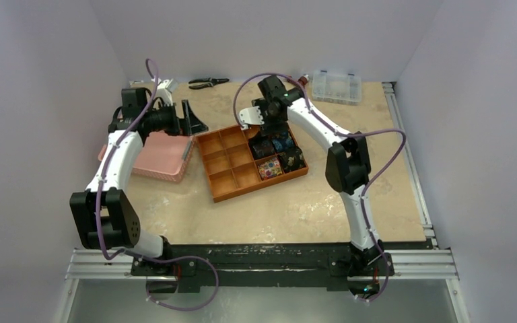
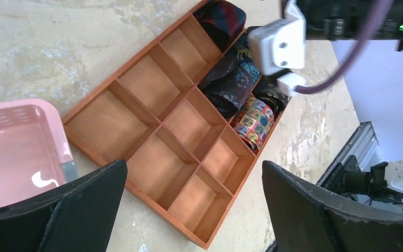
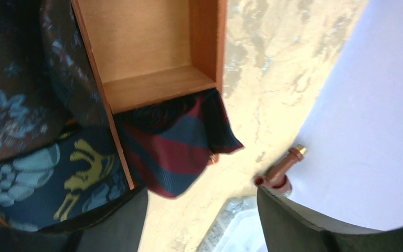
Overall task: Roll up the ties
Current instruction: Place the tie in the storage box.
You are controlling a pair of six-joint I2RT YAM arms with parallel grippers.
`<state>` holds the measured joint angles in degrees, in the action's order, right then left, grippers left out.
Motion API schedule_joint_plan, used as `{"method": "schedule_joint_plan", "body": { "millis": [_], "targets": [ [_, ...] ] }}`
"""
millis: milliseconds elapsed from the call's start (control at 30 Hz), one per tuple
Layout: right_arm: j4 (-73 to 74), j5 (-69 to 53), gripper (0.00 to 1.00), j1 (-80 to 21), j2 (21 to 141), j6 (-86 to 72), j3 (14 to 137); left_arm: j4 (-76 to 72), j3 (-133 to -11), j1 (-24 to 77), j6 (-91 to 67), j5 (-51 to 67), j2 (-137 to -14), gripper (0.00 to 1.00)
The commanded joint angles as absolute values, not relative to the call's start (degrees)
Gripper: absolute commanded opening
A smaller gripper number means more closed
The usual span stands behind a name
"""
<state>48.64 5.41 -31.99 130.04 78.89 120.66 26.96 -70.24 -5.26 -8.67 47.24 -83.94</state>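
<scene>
An orange wooden divider tray point(image 1: 232, 176) lies mid-table. Its right-hand column holds rolled ties: a navy tie with red stripes point(image 3: 173, 142) in the far corner compartment, its end hanging over the tray rim, then a blue patterned one point(image 3: 47, 178), a dark one point(image 2: 231, 84) and a multicoloured one point(image 2: 254, 118). My right gripper point(image 3: 202, 220) hovers open just past the striped tie, nothing between its fingers. My left gripper point(image 2: 194, 210) hangs wide open and empty above the tray's left side, near the pink basket.
A pink basket point(image 1: 158, 156) sits left of the tray. At the back wall lie pliers point(image 1: 209, 83) and a clear plastic box point(image 1: 336, 86). A small brown tube-like object point(image 3: 280, 170) shows beside that box. An aluminium rail point(image 1: 410, 168) borders the table's right side.
</scene>
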Motion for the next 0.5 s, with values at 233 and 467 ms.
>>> {"method": "schedule_joint_plan", "body": {
  "millis": [233,467],
  "targets": [
    [41.41,2.68,0.87,-32.03,112.77,72.22,114.46,30.01,-78.18,-5.62,2.92,37.97,-83.73,1.0],
    [36.56,2.48,0.98,-27.96,108.89,55.04,116.41,33.93,-73.63,0.66,16.89,29.65,-78.16,1.0]
  ]
}}
